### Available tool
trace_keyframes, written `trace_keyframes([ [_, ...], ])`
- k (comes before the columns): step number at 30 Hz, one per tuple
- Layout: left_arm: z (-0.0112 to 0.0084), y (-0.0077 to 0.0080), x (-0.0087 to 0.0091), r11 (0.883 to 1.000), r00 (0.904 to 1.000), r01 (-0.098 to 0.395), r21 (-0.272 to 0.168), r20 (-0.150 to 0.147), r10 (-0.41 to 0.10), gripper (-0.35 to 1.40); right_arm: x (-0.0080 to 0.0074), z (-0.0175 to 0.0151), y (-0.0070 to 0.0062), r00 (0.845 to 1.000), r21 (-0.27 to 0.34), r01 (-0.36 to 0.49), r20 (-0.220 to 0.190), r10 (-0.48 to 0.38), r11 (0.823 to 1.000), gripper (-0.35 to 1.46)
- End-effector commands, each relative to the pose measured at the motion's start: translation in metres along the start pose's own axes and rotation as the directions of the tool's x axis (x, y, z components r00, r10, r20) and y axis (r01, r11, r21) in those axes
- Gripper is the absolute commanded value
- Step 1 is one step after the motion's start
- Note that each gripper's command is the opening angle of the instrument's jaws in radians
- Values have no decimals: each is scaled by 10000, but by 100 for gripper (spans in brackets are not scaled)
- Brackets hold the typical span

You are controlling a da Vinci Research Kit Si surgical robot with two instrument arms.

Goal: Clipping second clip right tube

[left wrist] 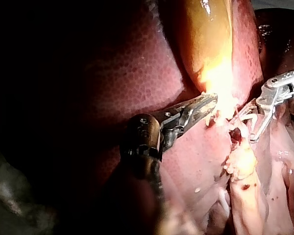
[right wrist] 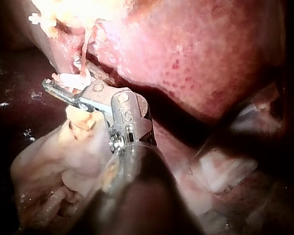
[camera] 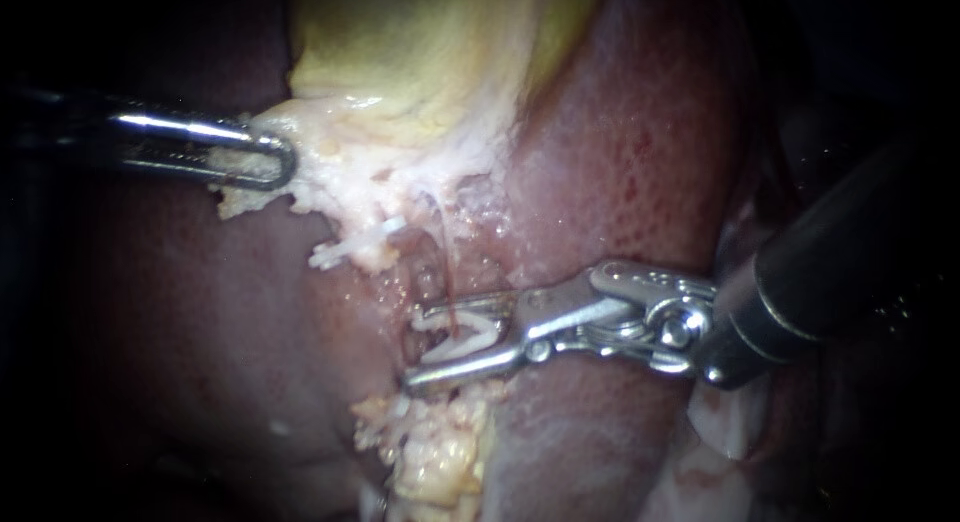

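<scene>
My right instrument (camera: 425, 347) comes in from the right, its jaws standing apart with a white clip (camera: 462, 338) held between them. A thin reddish tube (camera: 447, 282) runs down from the pale tissue and passes through the clip. In the right wrist view the same jaws (right wrist: 56, 88) carry the clip (right wrist: 71, 78) around the tube (right wrist: 84, 49). My left instrument (camera: 262, 157) is shut on pale tissue (camera: 320, 172) at the edge of the yellow gallbladder (camera: 430, 52) and holds it to the left. The left wrist view shows both instruments (left wrist: 208, 102), (left wrist: 252, 125).
Red liver (camera: 640, 152) lies to the right of and below the tube. A lump of yellowish fat (camera: 440, 452) sits just under my right instrument's jaws. Frayed white strands (camera: 345, 247) hang beside the tube.
</scene>
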State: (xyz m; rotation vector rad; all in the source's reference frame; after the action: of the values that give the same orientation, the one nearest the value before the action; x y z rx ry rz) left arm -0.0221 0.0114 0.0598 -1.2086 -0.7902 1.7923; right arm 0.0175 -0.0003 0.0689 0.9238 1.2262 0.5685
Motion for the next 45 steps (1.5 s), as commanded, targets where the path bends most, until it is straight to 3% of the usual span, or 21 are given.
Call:
trace_keyframes([
  [1,-1,0,0,10000,10000,-6,-18,5,6,-35,2,0,-3,10000,36,-14,-43,14,10000,47],
  [7,-2,0,0,10000,10000,-7,-20,6,7,-35,17,-6,-16,9995,220,-96,-301,103,9997,46],
  [15,-2,0,0,10000,10000,-7,-20,6,7,-35,17,-8,-16,9995,234,-99,-296,106,9997,43],
  [20,-2,0,0,10000,10000,-7,-20,6,7,-35,17,-9,-17,9979,248,-571,-284,578,9981,38],
  [26,-2,0,0,10000,10000,-7,-19,6,7,-35,16,-9,-17,9881,263,-1508,-261,1515,9882,21],
  [30,-2,0,0,10000,10000,-6,9,-9,6,-35,16,-10,-17,9863,266,-1623,-257,1630,9864,2],
  [36,-1,0,0,10000,10000,-5,10,-9,5,-35,14,-12,-18,9696,285,-2428,-228,2435,9697,-35],
  [45,-1,0,0,10000,10000,-5,12,-10,5,-35,11,-14,-24,9672,108,-2540,58,2539,9671,-35],
])
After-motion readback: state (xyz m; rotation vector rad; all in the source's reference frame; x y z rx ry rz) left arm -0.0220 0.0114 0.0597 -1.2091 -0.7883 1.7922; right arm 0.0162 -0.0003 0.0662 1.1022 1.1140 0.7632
